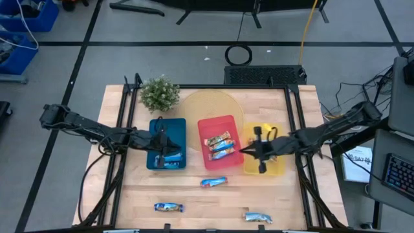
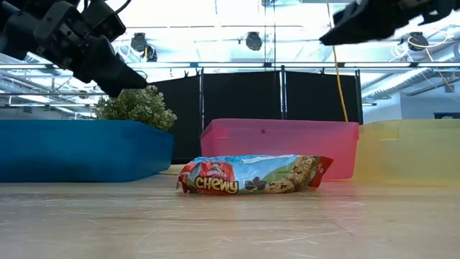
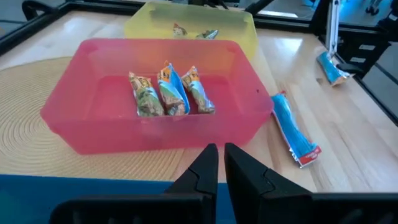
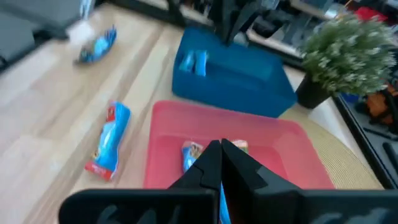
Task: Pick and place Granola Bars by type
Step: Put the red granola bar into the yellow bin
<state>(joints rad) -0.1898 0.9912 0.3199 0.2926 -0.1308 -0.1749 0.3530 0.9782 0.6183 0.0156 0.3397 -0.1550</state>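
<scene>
Robotics lab, black-framed workbench [image 1: 213,188], floor cables [image 1: 238,54], overhead studio lights [image 2: 251,39]; monitor, keyboard [image 1: 396,173] alongside

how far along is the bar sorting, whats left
Roughly two thirds done. Three bars lie in the red tray, at least two in the blue tray and two in the yellow tray. Both claws, left and right, are shut on nothing. Three bars remain loose on the table.

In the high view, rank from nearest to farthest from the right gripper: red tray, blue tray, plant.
From the right gripper, shut, above the red tray's right edge:
1. Red tray, directly to its left.
2. Blue tray, beyond the red one.
3. Plant, at the far-left corner.
</scene>
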